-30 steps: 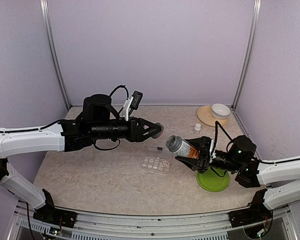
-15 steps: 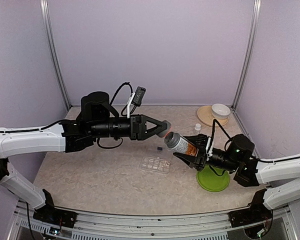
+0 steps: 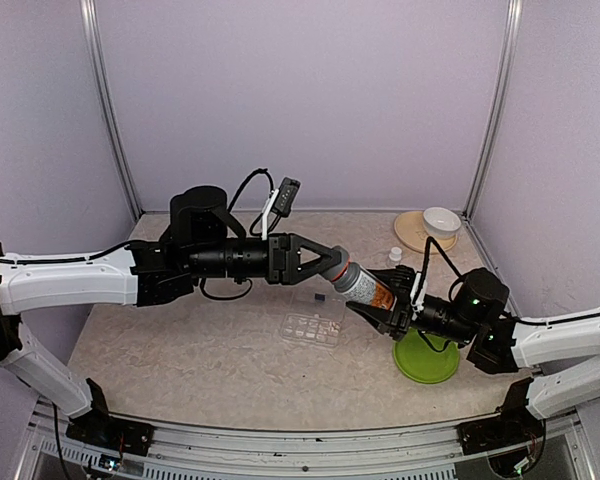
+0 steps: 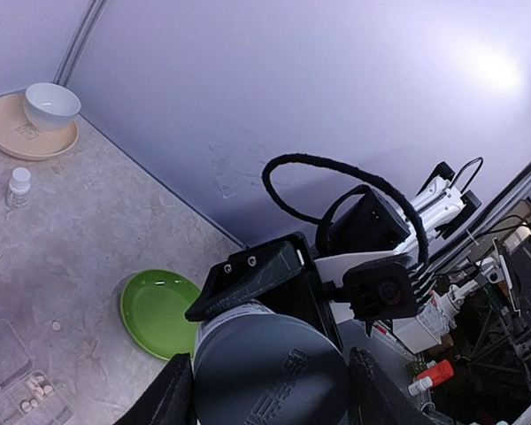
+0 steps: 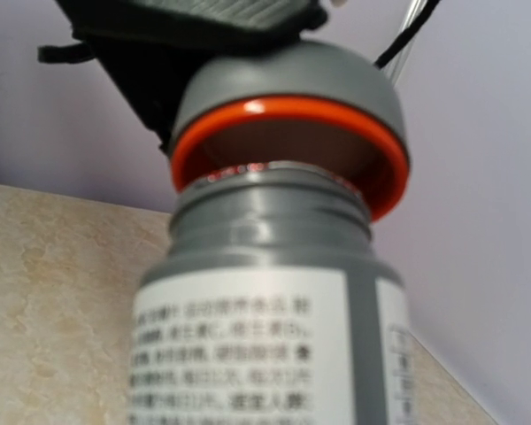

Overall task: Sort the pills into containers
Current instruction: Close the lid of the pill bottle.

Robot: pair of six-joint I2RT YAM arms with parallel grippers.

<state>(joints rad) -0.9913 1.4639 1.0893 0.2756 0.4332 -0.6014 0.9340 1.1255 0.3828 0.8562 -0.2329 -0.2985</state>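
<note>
Top external view is showing the left fingers (image 3: 318,262) clamping the grey cap (image 3: 342,268) just right of centre frame, while the right fingers (image 3: 390,318) are gripping the lower end of the bottle (image 3: 368,290). The bottle is tilting up and to the left, so its neck is meeting the cap. Both are hanging above the counter (image 3: 180,340). The clear organiser (image 3: 312,323) is lying flat on the counter at centre frame, just below and left of the bottle, and neither arm is touching it. A green plate (image 3: 426,360) is sitting under the right wrist at lower right. A white bowl (image 3: 441,220) is resting on a tan saucer (image 3: 412,235) at upper right, with a small white vial (image 3: 395,255) standing near them. Right wrist view is showing the cap's orange inner rim sitting over the bottle's grey neck with threads showing beneath it; whether the cap is seated or loose I cannot tell. Left wrist view is showing the organiser at the lower left corner, holding a few pale pills (image 4: 37,384).
</note>
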